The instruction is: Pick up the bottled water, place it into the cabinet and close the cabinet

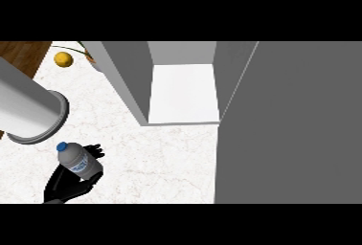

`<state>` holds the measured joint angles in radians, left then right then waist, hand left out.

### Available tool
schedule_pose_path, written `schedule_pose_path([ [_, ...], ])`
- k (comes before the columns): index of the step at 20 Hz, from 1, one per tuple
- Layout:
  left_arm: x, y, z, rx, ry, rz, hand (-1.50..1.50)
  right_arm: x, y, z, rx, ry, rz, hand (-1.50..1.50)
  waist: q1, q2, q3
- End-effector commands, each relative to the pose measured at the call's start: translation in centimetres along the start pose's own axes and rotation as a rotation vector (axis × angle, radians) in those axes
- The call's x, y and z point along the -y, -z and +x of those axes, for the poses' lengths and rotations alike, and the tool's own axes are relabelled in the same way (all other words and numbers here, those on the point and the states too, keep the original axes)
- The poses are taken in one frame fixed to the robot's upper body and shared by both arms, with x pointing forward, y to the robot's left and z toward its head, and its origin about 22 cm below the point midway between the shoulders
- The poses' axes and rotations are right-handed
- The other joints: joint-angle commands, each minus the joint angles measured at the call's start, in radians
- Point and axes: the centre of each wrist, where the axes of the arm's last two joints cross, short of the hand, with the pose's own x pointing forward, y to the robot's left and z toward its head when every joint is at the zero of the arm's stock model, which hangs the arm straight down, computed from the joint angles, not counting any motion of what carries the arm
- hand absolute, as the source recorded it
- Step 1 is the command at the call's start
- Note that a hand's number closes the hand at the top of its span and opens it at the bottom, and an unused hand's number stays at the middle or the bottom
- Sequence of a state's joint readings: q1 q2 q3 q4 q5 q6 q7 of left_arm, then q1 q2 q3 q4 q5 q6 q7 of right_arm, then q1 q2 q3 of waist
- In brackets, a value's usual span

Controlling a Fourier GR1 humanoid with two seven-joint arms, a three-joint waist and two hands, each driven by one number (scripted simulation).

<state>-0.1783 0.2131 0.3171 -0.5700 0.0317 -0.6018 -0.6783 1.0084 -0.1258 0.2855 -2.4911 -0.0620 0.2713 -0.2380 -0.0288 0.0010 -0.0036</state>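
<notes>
- Far left, up in the corner, a strip of brown wood (20,51) shows beyond the edge of the bench (163,158), which is white stone with faint veins.
- Just below that, a big pale grey cylinder (25,107) with a rimmed end slants in from the left edge; I can't tell what it is.
- Low on the left, here's the left hand (65,187), black, fingers and thumb curled round the bottled water (79,163).
- The bottle's blue cap (62,146) points up and to the left, and its label is facing us.
- Up top, a small yellow fruit (63,59) sits on the bench near the wood.
- In the middle, the cabinet (130,76) stands open, with grey walls and a bare white shelf (184,91) inside. The bottle is well apart from it, down to the left.
- On the right, the grey cabinet door (290,129) fills that whole side.
</notes>
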Motion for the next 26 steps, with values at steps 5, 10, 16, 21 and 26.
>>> schedule_pose_path([
  [5,1.4,2.0,-1.0,0.088,-0.201,-0.068,1.50,0.4,-0.3,1.1,0.041,-0.001,0.009,-1.50,-0.005,0.002,0.000],
  [10,5.0,2.2,-3.3,0.142,-0.141,0.075,1.50,0.7,-0.7,1.7,0.024,-0.016,-0.012,-1.50,0.010,-0.003,0.003],
  [16,9.1,3.8,-4.8,0.236,-0.047,0.199,1.50,0.2,-0.2,2.6,0.035,-0.008,0.002,-1.50,0.009,-0.001,0.002],
  [21,9.4,3.2,-4.8,0.249,-0.071,0.135,1.50,0.4,-0.7,2.5,0.013,-0.012,-0.007,-1.50,0.014,-0.007,0.004],
  [26,11.6,6.8,-2.8,0.237,-0.118,0.076,1.50,0.8,-0.2,1.0,0.030,0.002,-0.006,-1.50,0.017,-0.006,0.004],
])
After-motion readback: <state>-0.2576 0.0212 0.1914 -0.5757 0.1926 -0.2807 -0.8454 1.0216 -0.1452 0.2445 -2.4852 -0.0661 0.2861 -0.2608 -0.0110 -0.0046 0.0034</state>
